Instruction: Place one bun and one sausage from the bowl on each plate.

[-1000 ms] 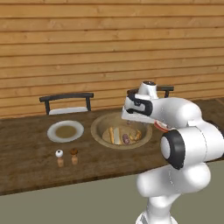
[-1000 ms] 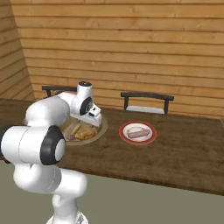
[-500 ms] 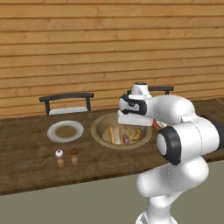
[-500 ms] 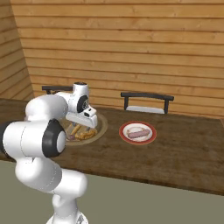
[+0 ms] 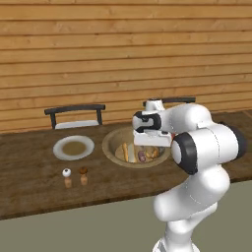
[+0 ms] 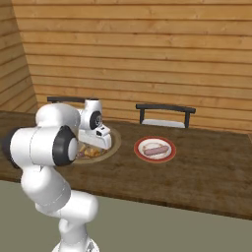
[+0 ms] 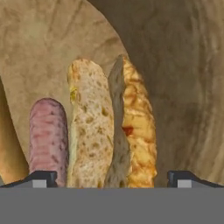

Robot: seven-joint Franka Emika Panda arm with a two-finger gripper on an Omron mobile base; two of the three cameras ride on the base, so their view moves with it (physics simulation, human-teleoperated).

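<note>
Looking down the hand view, I find the claw spread wide and holding nothing, its two tips standing either side of what lies in the bowl. Directly between the tips lies a pale bun, its long axis running straight away from the camera, so the jaws sit across its width; I judge a straight descent would bracket it. Touching its right flank is a yellower, crusted piece, which I take for the other half of the same split bun. A sausage lies parallel just beside the left tip and may be clipped on closing. From the right base view, the red-rimmed plate already carries a sausage. The grey-white plate stands bare on the desk, near two small shakers.
</note>
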